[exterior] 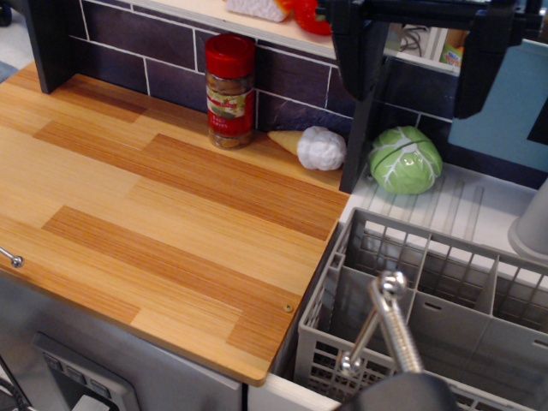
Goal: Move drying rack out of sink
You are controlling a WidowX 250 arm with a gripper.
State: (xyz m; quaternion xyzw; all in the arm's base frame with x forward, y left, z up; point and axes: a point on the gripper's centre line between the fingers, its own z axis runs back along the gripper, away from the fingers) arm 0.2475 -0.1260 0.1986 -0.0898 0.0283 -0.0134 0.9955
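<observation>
The light-grey drying rack (445, 308) sits down inside the sink (282, 396) at the lower right, its barred upper walls rising above the white rim and its near-left corner just beside the edge of the wood-grain worktop (154, 214). Inner dividers split it into compartments, and the fine grid of its lower walls shows at the front.

Against the dark tiled back wall (163, 60) stands a spice jar (229, 90) with a red lid and a red and green label; the writing on it is too small to read. Just right of it lie a white cauliflower-like toy with a pale cone-shaped end (318, 147) and a green toy cabbage (405, 159), the cabbage resting on the ribbed white drainer (462, 210) behind the rack. A dark upright post (364, 94) stands between the two toys. A pale grey cup-like object (533, 224) is cut off at the right edge.

The gripper (370, 330) reaches in from the top edge, at the upper right. Two thick black fingers show, spread wide apart; they do not grip the rack's wall.
</observation>
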